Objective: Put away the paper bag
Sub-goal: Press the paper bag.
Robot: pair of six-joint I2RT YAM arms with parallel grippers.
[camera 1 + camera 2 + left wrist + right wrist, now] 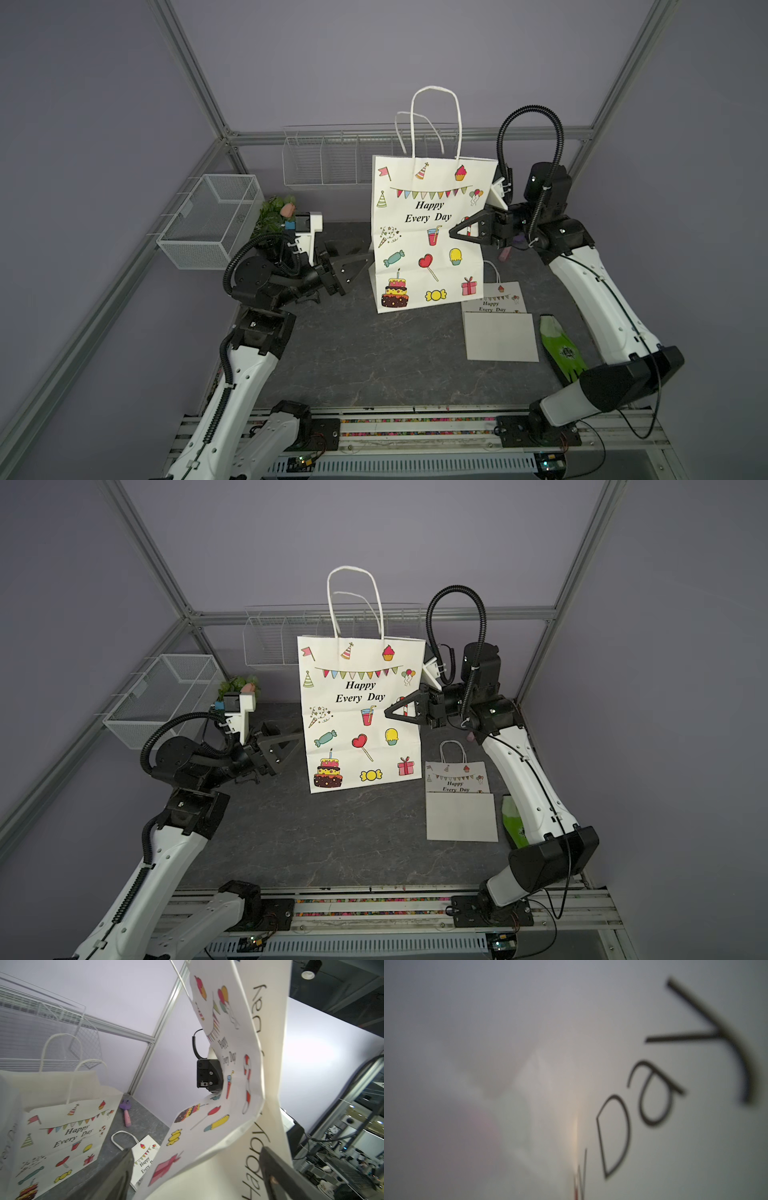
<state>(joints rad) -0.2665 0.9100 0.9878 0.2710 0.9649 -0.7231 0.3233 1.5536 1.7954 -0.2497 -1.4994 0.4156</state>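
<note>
A large white paper bag [430, 232] printed "Happy Every Day" is held upright above the table in both top views, its handles up. My right gripper [454, 234] is shut on the bag's right edge at mid height. The right wrist view shows only blurred bag paper [654, 1084] close up. My left gripper [365, 261] is open at the bag's left side, at about mid height. In the left wrist view the bag's folded side [239, 1105] runs between the two spread fingers [116, 1174].
A small matching bag [496, 322] lies flat at the right, beside a green packet [559, 347]. Another printed bag [58, 1126] stands behind. A wire basket [208, 220] hangs at the left, a wire rack [324, 162] at the back. A plant [276, 212] and pink toy [508, 251] sit nearby.
</note>
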